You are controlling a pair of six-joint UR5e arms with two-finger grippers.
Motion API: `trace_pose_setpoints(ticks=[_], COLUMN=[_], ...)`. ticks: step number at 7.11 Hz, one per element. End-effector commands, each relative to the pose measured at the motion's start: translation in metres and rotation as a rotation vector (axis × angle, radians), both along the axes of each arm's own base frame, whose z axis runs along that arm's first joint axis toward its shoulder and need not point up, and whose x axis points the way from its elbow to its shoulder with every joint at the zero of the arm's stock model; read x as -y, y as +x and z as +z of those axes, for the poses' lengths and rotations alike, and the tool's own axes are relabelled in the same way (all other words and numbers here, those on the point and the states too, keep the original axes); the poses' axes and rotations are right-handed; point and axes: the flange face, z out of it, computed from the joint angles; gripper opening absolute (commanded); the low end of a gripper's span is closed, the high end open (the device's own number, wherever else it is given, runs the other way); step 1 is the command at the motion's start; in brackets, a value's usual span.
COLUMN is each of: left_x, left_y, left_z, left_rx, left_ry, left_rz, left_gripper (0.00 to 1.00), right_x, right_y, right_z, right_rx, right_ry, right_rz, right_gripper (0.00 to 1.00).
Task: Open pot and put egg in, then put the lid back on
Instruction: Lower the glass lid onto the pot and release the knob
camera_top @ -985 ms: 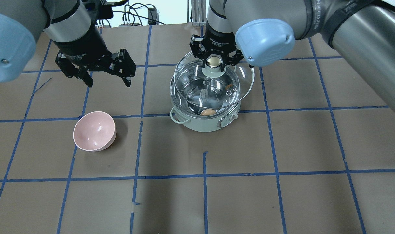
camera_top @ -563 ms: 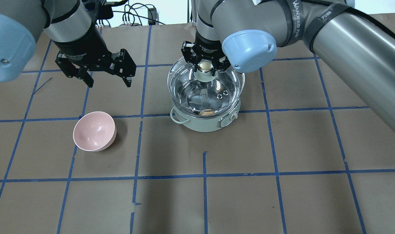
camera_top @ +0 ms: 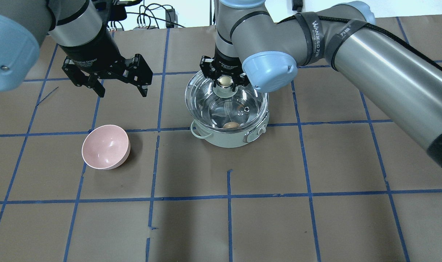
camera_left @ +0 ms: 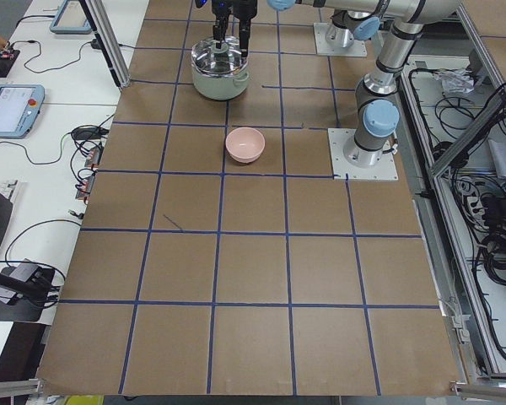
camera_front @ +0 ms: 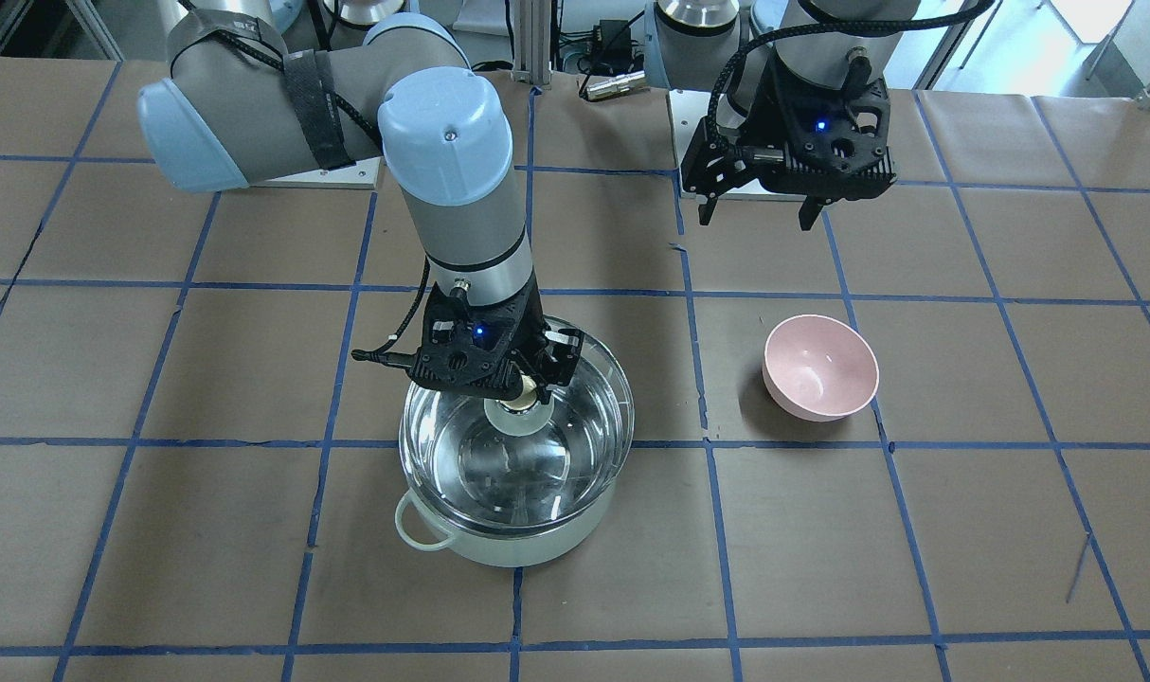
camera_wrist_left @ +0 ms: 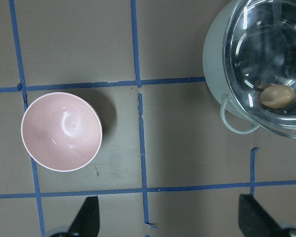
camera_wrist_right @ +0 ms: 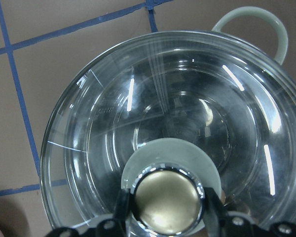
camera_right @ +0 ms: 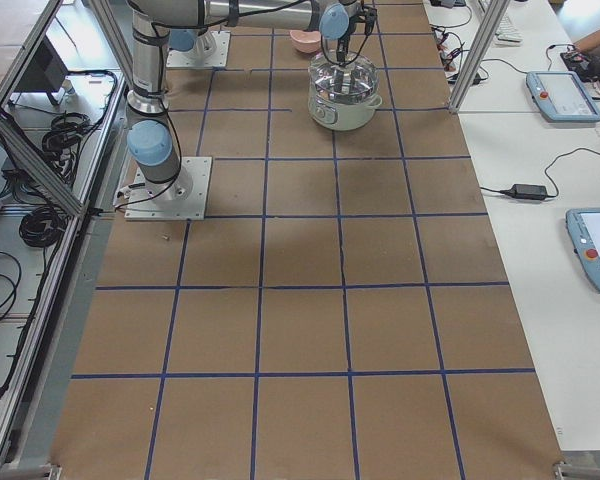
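The mint-green pot stands mid-table, and it also shows in the front view. The tan egg lies inside it, also seen from the left wrist. My right gripper is shut on the beige-gold knob of the glass lid. It holds the lid over the pot's mouth, close above the rim; I cannot tell if they touch. My left gripper is open and empty, raised to the left of the pot.
An empty pink bowl sits on the table left of the pot, below my left gripper. The table is brown paper with a grid of blue tape lines. Cables lie beyond the far edge.
My right gripper has carried the lid leftward and lower over the pot's mouth. The left arm has not moved.
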Motion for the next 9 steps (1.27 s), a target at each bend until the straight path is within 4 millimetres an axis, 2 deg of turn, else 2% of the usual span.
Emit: trace_pose_setpoints(ticks=[1,9], left_x=[-0.0003,-0.0011], left_y=[-0.0004,-0.0005], left_z=[-0.0006,-0.0013], left_rx=[0.001,0.0], left_ry=[0.001,0.003], left_rz=[-0.001,-0.001], left_gripper=[1.0,1.0], right_x=[-0.0007,-0.0017], right_y=[-0.0012,-0.0043], right_z=[-0.0087,-0.0183], right_rx=[0.0,-0.008], right_ry=[-0.013,-0.033], right_rz=[0.025,0.066], right_gripper=[0.24,0.27])
